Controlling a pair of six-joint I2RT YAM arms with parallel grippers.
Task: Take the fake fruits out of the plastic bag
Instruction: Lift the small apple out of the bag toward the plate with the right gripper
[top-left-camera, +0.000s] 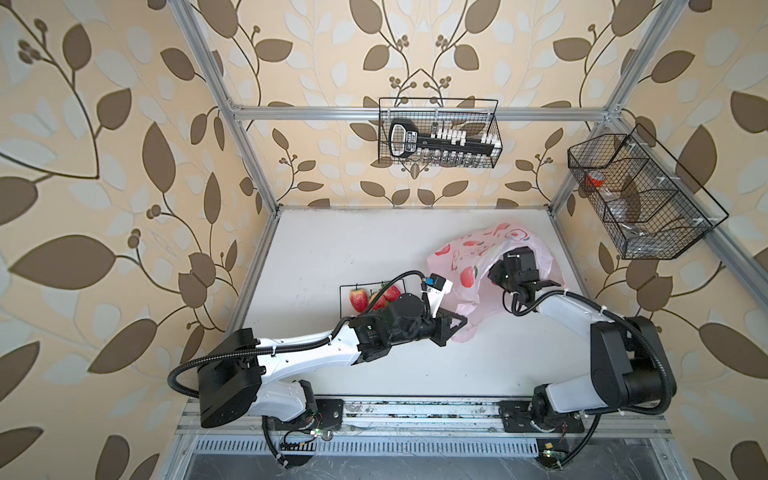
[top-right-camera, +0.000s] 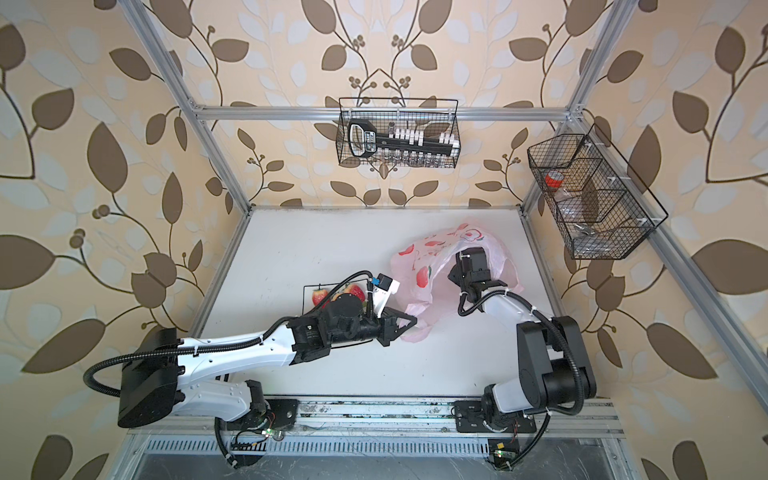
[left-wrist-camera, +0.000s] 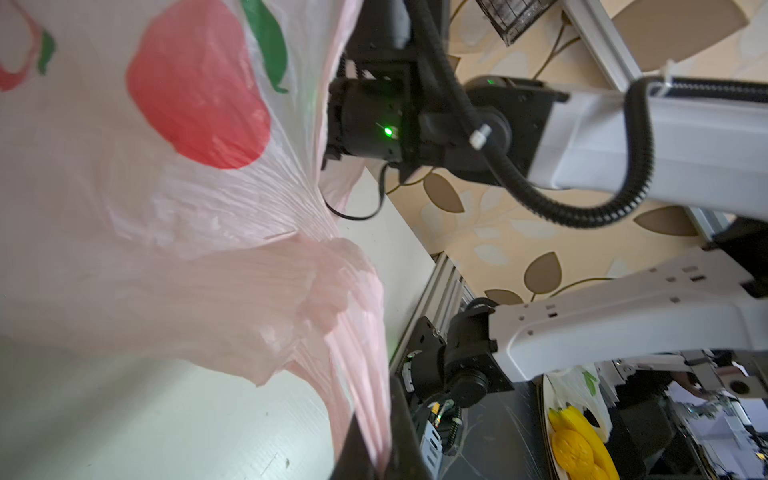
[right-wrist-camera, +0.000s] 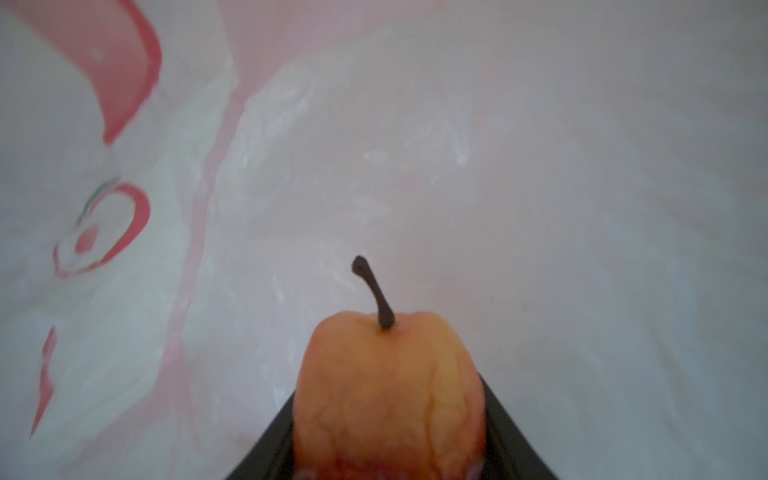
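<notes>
The pink plastic bag (top-left-camera: 465, 266) (top-right-camera: 419, 270) lies at the table's right middle, printed with red peaches. My left gripper (top-left-camera: 462, 321) (top-right-camera: 412, 321) is shut on a bunched pink edge of the bag (left-wrist-camera: 232, 291), lifting it; the film runs between the black fingers (left-wrist-camera: 399, 432). My right gripper (right-wrist-camera: 387, 392) reaches inside the bag, its fingers partly in sight in both top views. Its black fingers press both sides of an orange-yellow fake fruit (right-wrist-camera: 388, 386) with a dark stem. Other fake fruits (top-left-camera: 358, 300) (top-right-camera: 320, 296), red ones, lie on a square white plate (top-left-camera: 345, 312) (top-right-camera: 308, 306) behind my left wrist.
The white table (top-left-camera: 332, 249) is boxed in by aluminium frame posts. A wire basket (top-left-camera: 438, 133) with a black tool hangs on the back rail. Another wire basket (top-left-camera: 640, 195) hangs at the right. My left forearm crosses in front of the plate.
</notes>
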